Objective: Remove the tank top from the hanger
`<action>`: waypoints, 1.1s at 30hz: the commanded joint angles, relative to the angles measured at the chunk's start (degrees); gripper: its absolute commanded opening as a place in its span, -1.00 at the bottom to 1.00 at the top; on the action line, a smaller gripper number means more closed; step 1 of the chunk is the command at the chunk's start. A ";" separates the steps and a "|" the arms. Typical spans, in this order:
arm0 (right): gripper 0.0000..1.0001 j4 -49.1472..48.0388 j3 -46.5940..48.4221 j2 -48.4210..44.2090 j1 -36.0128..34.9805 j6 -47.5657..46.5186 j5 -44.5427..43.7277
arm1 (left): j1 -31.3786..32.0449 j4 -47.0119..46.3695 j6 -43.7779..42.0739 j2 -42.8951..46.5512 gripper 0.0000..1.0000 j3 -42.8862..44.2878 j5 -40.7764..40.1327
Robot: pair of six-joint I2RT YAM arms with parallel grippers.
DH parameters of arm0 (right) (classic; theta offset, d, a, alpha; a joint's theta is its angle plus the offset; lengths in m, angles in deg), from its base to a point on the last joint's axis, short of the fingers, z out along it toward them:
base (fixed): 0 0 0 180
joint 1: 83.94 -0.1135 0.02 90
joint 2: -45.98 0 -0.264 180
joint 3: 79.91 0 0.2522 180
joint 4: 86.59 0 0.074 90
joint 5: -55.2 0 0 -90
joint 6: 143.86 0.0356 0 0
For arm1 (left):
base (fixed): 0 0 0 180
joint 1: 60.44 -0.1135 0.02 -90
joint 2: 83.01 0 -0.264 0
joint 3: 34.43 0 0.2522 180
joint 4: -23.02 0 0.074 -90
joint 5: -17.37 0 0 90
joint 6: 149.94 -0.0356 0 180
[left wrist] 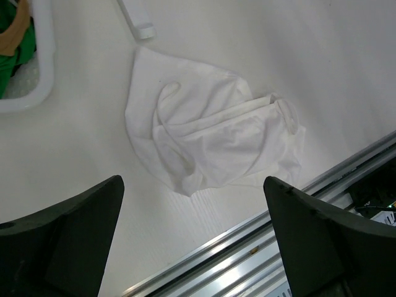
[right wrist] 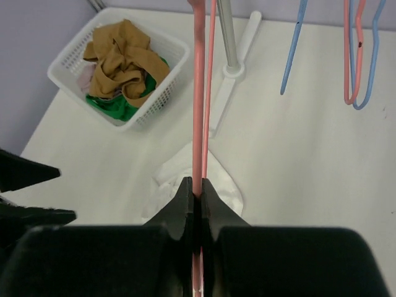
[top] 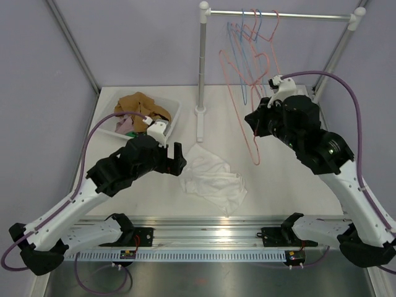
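- Currently on the table point(top: 297, 204): tank top point(top: 213, 182), white thin knit, off the hanger point(right wrist: 199, 93) and lying crumpled in soft folds between the two arms.
- lie of the cloth: its long axis runs on a diagonal from the foot of the rack point(top: 278, 15) toward the near right. A curled strap loop shows on top in the left wrist view.
- left gripper point(top: 179, 156): black jaws stand wide apart with nothing between them. It sits just left of the garment, with the cloth directly ahead of and below the fingertips. This is the nearer arm.
- right gripper point(right wrist: 199, 192): jaws are pinched tight on the hanger wire. It is raised behind and to the right of the garment, apart from the cloth.
- hanger: thin pink wire, bare, hanging steeply. Its lower end comes down near the far right edge of the cloth, and contact there cannot be told.
- spare hangers point(right wrist: 345, 55): blue and pink wire, hooked on the rack's metal rail.
- basket point(top: 173, 111): white perforated plastic at far left, holding tan and green cloth.
- judgement: removal looks complete. Any further handling of the cloth suits the left arm, reaching forward and down across the diagonal.
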 commanded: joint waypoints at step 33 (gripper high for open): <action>-1.00 7.03 72.50 64.14 12.52 -12.15 -2.01 | -2.26 2.71 -6.91 15.89 0.98 -7.73 -1.40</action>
